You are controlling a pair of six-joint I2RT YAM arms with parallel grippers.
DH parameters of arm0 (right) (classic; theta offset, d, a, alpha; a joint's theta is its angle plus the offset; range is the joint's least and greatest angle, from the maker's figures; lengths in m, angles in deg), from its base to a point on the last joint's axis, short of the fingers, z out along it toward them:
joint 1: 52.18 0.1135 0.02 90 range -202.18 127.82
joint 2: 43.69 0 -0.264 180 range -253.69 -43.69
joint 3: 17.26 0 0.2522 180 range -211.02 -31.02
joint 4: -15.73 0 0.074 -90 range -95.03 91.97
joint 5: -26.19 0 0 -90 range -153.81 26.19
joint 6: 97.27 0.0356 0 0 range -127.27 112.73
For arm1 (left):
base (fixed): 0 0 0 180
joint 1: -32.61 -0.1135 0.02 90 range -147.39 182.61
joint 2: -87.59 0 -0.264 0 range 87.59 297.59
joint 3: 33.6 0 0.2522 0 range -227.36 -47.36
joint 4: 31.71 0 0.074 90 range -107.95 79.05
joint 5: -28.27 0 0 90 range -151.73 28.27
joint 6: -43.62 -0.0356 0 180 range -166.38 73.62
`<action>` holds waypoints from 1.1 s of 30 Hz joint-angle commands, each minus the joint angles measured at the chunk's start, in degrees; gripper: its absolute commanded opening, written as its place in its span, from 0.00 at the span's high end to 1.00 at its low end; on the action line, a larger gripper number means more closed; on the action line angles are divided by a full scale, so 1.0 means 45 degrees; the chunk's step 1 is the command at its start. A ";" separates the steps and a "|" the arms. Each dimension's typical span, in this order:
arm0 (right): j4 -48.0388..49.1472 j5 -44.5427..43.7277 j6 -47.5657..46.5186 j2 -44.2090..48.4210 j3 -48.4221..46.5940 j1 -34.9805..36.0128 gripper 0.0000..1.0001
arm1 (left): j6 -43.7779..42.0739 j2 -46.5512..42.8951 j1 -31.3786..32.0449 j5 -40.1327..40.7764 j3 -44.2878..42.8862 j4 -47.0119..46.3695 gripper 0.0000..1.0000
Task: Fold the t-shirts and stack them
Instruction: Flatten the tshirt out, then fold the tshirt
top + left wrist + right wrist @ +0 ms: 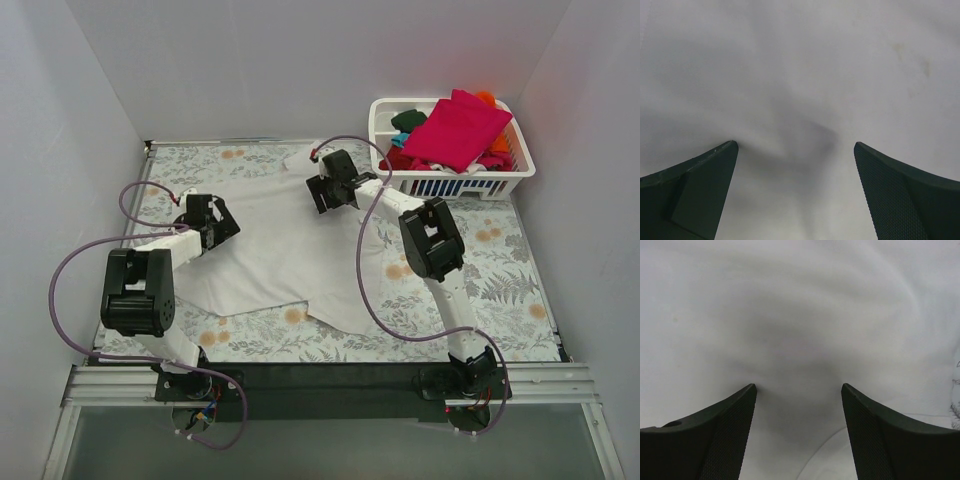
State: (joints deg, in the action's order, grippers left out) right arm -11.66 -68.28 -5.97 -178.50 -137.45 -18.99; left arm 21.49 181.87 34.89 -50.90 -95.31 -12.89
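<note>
While the white shirt (270, 255) is lying spread across the middle of the top view: we are judging that its first fold is the step in hand, and nothing is stacked yet.
White shirt: it is resting flat on the table (505, 300), running from centre left to just below centre, and it is filling both wrist views.
Other shirts: a magenta shirt (455, 130) is topping the heap in the basket (450, 185) at the upper right, well apart from our work.
Left gripper (220, 222): we are holding it wide open at centre left; its fingers (700, 185) are standing low over the cloth with a soft pucker between them, clasping nothing.
Right gripper (327, 190): we are still opening it, just above centre; its fingers (715, 435) are framing a shallow crease, and whether they are touching the cloth we cannot tell.
Doing it well: we are thinking both grippers should be closing together on a full pinch of cloth, lifting level and carrying it over without dragging the rest.
Left arm: it is bending at the lower left, its forearm reaching right.
Right arm: it is rising from the lower right and bending at centre right, its forearm reaching toward the upper left.
</note>
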 commanded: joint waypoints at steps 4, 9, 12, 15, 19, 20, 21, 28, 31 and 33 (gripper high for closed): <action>-0.1365 -0.1585 -0.0680 -0.1369 -0.1894 0.0164 0.36 | -0.0279 0.0806 -0.0214 -0.0883 -0.0361 0.0047 0.06; -0.1756 -0.1526 -0.0621 -0.2094 -0.3104 0.0144 0.35 | -0.0318 0.1255 -0.0234 -0.1117 -0.0751 -0.0070 0.06; -0.1932 -0.1526 -0.0543 -0.2387 -0.3612 0.0047 0.34 | -0.0396 0.1548 -0.0254 -0.1137 -0.1102 -0.0128 0.06; -0.1972 -0.1429 -0.0484 -0.2407 -0.3731 -0.0090 0.33 | -0.0552 0.1880 -0.0273 -0.1118 -0.1473 -0.0167 0.06; -0.1952 -0.0806 -0.0601 -0.2155 -0.3789 -0.0227 0.33 | -0.0806 0.1824 -0.0215 -0.1079 -0.1864 -0.0421 0.06; -0.1933 -0.0301 -0.0795 -0.2057 -0.3809 -0.0227 0.33 | -0.0845 0.1358 -0.0157 -0.0982 -0.1885 -0.0460 0.06; -0.1836 0.0110 -0.0932 -0.1920 -0.3809 -0.0227 0.33 | -0.0884 0.1025 -0.0079 -0.0575 -0.1885 -0.0576 0.06; -0.0333 0.1657 -0.1207 0.0964 -0.2016 -0.0227 0.33 | -0.0515 -0.2683 0.1053 0.2938 -0.2023 0.1138 0.06; 0.0097 0.2125 -0.1051 0.2372 -0.0571 -0.0246 0.33 | 0.0110 -0.3564 0.1113 0.3587 -0.1535 0.2466 0.06; 0.0196 0.2457 -0.0740 0.2981 0.0499 -0.0227 0.34 | 0.0364 -0.3841 0.1113 0.3764 -0.0910 0.3209 0.07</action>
State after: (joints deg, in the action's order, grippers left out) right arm -15.68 -61.20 -10.19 -173.14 -139.01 -20.19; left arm 20.58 166.22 40.25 -40.36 -102.54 -6.90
